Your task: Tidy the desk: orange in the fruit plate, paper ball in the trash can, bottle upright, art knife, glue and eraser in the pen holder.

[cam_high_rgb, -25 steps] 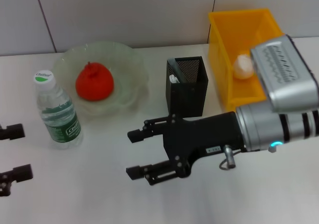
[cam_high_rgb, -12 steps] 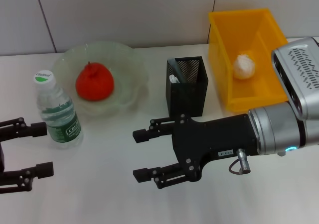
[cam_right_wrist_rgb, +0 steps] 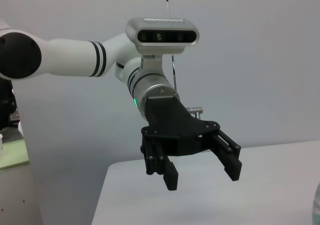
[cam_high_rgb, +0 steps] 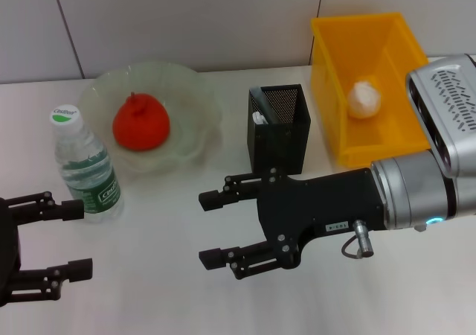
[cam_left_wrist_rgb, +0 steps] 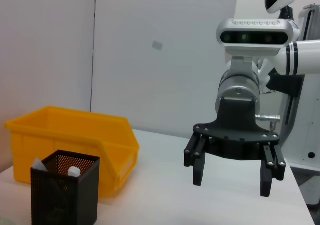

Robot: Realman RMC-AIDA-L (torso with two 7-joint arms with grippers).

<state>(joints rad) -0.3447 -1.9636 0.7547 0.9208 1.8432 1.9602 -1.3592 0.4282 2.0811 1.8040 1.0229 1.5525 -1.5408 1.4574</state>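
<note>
Over the middle of the counter (cam_high_rgb: 149, 290), the right tool (cam_high_rgb: 212, 229) hung with its two black fingers spread wide, holding nothing and touching nothing. Its arm reached in from the counter's right edge, lying nearly level, the fingers pointing toward the left edge. The left wrist view showed the same tool (cam_left_wrist_rgb: 231, 172) head-on, fingertips well clear of the white surface.

At the near left corner, the left tool (cam_high_rgb: 74, 240) was likewise wide open and empty, its fingers pointing toward the right edge; both fingertips were high above the counter, well clear of the bottle's base. The right wrist view showed it (cam_right_wrist_rgb: 202, 171) hanging above the counter, the silver and white arm bent behind it.

The bottle (cam_high_rgb: 84, 166) stood upright near the left edge, white cap on top, green label facing forward. Behind it, toward the far edge, the orange (cam_high_rgb: 140, 123) sat inside the plate (cam_high_rgb: 195, 104). The holder (cam_high_rgb: 279, 128) stood in the middle toward the far edge, with pale tips showing above its rim. Just beside it, at the far right corner, the paper ball (cam_high_rgb: 364, 100) lay inside the yellow can (cam_high_rgb: 327, 74).
</note>
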